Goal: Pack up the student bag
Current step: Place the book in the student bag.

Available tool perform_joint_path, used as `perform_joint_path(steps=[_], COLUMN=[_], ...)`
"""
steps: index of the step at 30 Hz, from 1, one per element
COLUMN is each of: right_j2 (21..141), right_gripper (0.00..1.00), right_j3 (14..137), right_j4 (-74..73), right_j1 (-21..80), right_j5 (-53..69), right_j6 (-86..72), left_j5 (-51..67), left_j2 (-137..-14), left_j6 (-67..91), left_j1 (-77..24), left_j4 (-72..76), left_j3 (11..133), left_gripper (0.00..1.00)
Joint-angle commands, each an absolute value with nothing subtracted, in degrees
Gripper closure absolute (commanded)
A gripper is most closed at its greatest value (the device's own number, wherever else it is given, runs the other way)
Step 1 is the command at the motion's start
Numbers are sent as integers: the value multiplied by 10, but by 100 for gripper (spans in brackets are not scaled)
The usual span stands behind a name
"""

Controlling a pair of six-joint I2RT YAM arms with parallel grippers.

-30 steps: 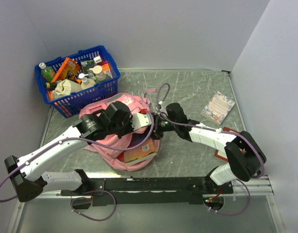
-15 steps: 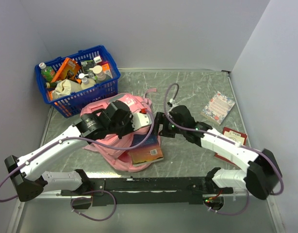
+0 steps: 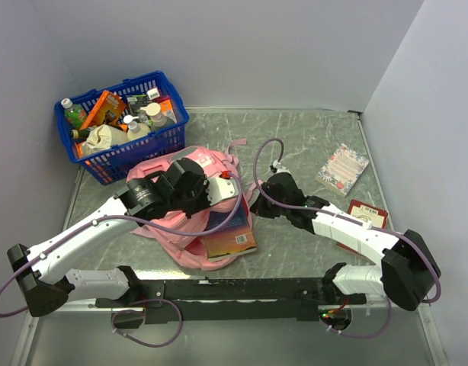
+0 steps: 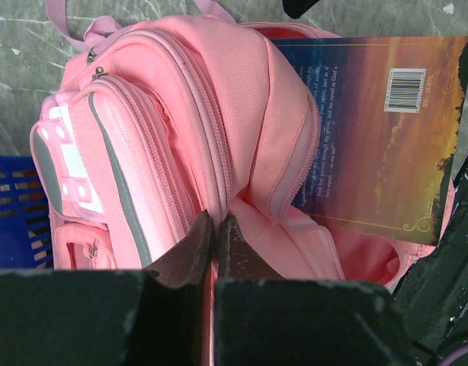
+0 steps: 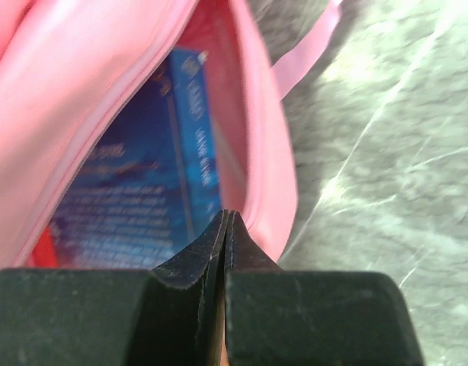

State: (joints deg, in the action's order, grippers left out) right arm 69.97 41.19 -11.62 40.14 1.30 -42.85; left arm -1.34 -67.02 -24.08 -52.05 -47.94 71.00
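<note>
The student bag (image 3: 177, 216), a large pink backpack, lies in the middle of the table with its mouth toward the right. A book (image 3: 230, 236) with a dark blue and orange cover sticks out of that mouth. My left gripper (image 3: 232, 185) is shut on a fold of the bag's pink fabric (image 4: 249, 221) near the zip, holding the opening up. My right gripper (image 3: 254, 207) is shut on the pink rim of the bag's opening. Its tips (image 5: 228, 217) sit on the bag's pink rim (image 5: 268, 168), with the book (image 5: 135, 183) visible inside.
A blue plastic basket (image 3: 156, 136) with bottles and packets stands at the back left. A floral notebook (image 3: 342, 168) lies at the right, and a red booklet (image 3: 367, 216) is partly hidden under my right arm. The right wall is close.
My right gripper drew back out of the bag to the right and shut on the bag's rim. The book now lies further out of the opening. The left arm has not moved.
</note>
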Motion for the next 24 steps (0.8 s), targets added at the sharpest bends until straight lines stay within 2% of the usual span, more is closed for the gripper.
perform_joint_path(steps=[1, 7, 13, 19, 21, 24], right_j2=[724, 784, 832, 902, 887, 817], right_gripper=[100, 100, 100, 100, 100, 100], right_j3=[427, 456, 476, 552, 559, 505], right_j4=[-83, -29, 113, 112, 77, 45], right_j1=[407, 414, 418, 433, 427, 390], right_j5=[-41, -2, 108, 131, 107, 70], right_j6=[-438, -471, -546, -570, -563, -547], left_j5=[2, 4, 9, 23, 18, 14], left_j2=[-655, -657, -658, -663, -660, -653], left_j6=[-248, -242, -234, -238, -240, -243], left_j1=[-526, -526, -526, -526, -526, -526], left_j4=[-402, -401, -399, -405, -407, -405], left_j3=[737, 751, 747, 750, 751, 741], left_gripper=[99, 99, 99, 99, 99, 99])
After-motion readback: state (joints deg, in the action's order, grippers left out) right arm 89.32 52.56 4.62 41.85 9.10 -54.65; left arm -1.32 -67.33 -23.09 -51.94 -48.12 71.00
